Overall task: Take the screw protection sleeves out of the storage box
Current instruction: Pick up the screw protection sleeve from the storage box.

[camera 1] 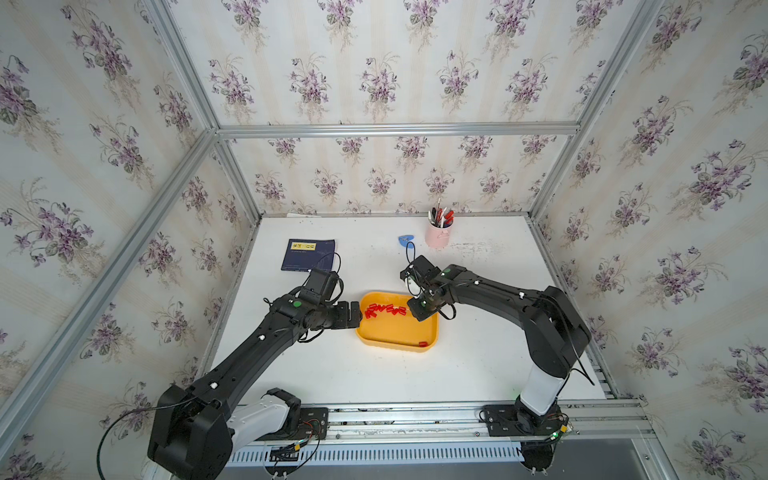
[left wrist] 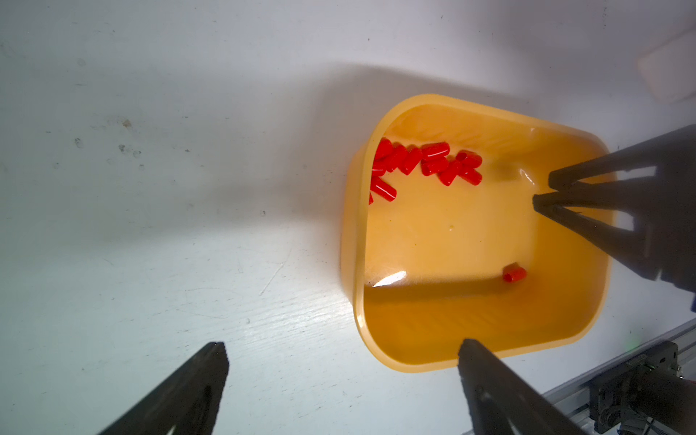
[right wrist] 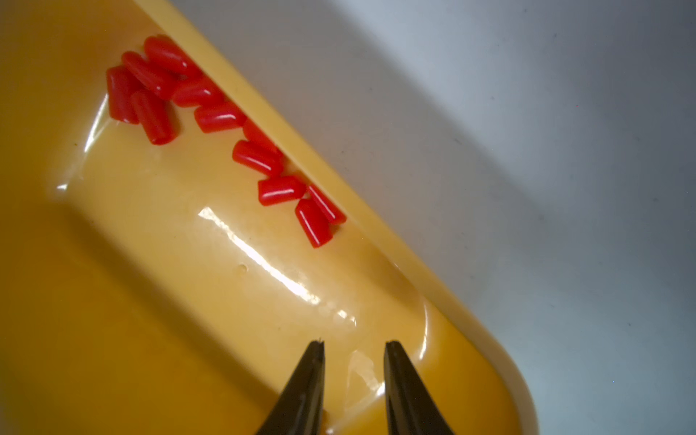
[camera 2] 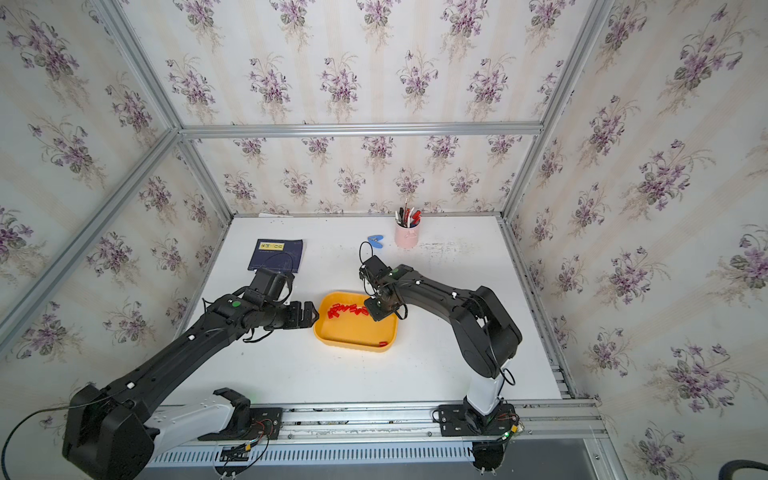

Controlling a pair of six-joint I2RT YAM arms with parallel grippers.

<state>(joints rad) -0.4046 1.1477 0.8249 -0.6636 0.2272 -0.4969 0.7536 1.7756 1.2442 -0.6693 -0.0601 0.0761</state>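
Nearest me, a ribbed aluminium rail (camera 1: 415, 417) carries the bases of both black arms along the front edge of the white table (camera 1: 332, 374), whose matt top is scuffed and speckled.

A little further in, at mid-table, sits the storage box (camera 1: 395, 347). It is a shallow, glossy yellow-orange plastic tray with rounded corners and a raised rim, and it lies flat. The left gripper (left wrist: 342, 342) hovers at its left short side, pointing mostly down. Its flat black fingers are spread wide with nothing between them.

All the screw protection sleeves (camera 1: 384, 309) I can see are inside the box. They are small, smooth, shiny red caps, each a short cylinder. A lone sleeve (left wrist: 514, 273) lies by the near wall towards the right corner, with its open end showing. The rest are strung along the far wall towards the left corner, many of them touching one another.

The right gripper (right wrist: 354, 344) points down into the far right corner of the box. Its tapered black tips stand slightly apart over bare tray floor, gripping nothing, well clear of the red row.

Beyond the box, a dark blue booklet (camera 1: 308, 254) lies flat to the left. A small blue plastic piece (camera 1: 406, 240) sits near a pale pink cup (camera 1: 438, 237) holding upright pens (camera 1: 442, 216), close to the flowered back wall.
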